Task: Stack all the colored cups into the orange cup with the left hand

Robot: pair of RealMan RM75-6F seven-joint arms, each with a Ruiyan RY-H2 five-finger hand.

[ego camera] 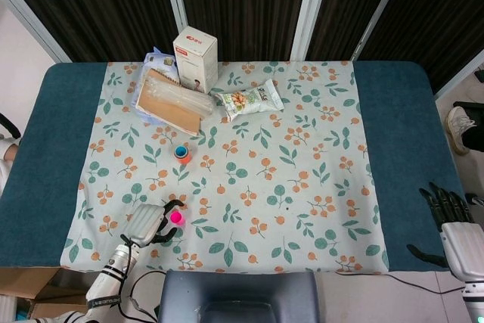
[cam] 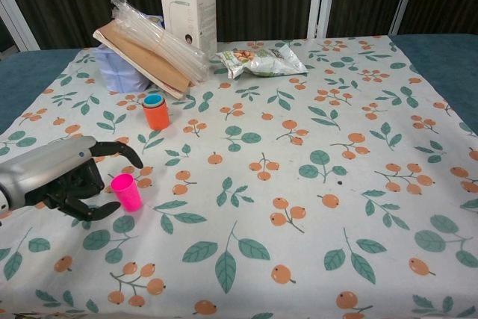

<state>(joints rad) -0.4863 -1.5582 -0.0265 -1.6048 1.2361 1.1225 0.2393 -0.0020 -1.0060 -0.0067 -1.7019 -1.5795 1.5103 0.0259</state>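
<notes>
- The left hand (cam: 63, 181) sits at the lower left of the chest view, low over the cloth, its fingers spread and curved toward the pink cup (cam: 126, 191). It holds nothing; the fingertips lie just beside the cup, and whether any of them touches it cannot be told.
- The pink cup stands upright on the floral tablecloth (cam: 314, 207), just right of that hand, with nothing in it. It appears to be the one cup left to stack.
- Farther up the frame, left of centre, the orange cup (cam: 156, 113) stands upright with a blue cup (cam: 154, 100) already nested in it, only the blue rim showing. So one stacking looks done, and grasping, carrying and dropping in the pink cup remain.
- At the upper left lie a clear plastic package (cam: 153, 50), a white carton (cam: 187, 7) and a snack bag (cam: 263, 60), well apart from the cups.
- The right hand (ego camera: 454, 221) shows only in the head view, at the lower right edge off the cloth, fingers spread and holding nothing.
</notes>
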